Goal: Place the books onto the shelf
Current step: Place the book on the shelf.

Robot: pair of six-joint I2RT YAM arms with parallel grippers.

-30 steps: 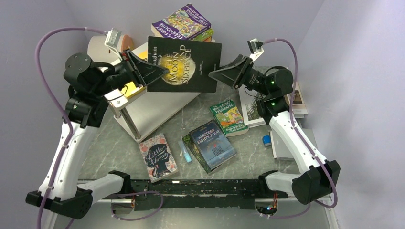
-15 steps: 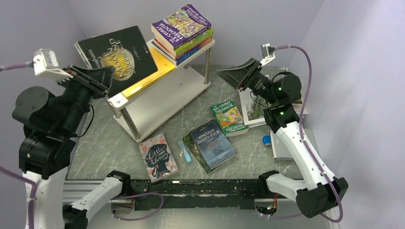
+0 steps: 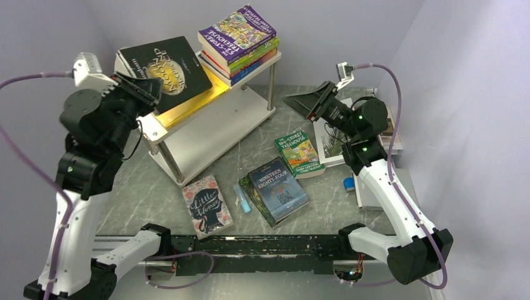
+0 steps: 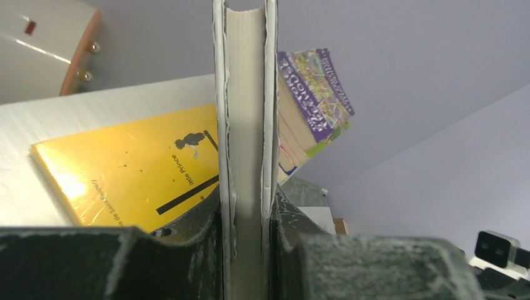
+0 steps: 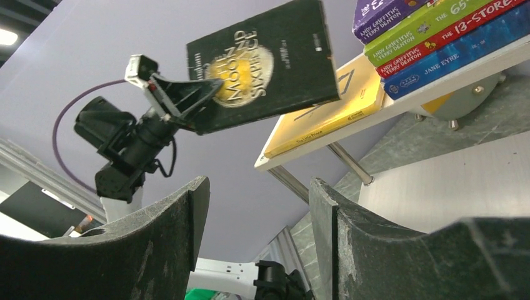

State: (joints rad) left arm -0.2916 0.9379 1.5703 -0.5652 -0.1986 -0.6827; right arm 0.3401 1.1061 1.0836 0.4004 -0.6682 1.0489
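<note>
My left gripper (image 3: 150,92) is shut on a black book (image 3: 167,64) and holds it tilted above the left end of the white shelf (image 3: 206,134). In the left wrist view the book's page edge (image 4: 245,94) stands upright between the jaws of the left gripper (image 4: 245,215). Under it a yellow book (image 3: 195,100) lies on the top board, beside a stack of colourful books (image 3: 240,34). My right gripper (image 3: 292,100) hangs open and empty to the right of the shelf. Little Women (image 3: 206,205), Nineteen Eighty-Four (image 3: 278,189) and a green Treehouse book (image 3: 299,153) lie on the table.
A white cylinder (image 4: 44,44) stands behind the shelf's left end. Larger pale books (image 3: 331,140) lie under the right arm, with a small blue block (image 3: 349,184) beside them. A pale blue bar (image 3: 242,199) lies between the two near books. Walls close in on three sides.
A second ago the black book hung over the shelf between both grippers. The left arm has since swung it left and laid it flatter over the shelf's left end; the right gripper barely moved.
</note>
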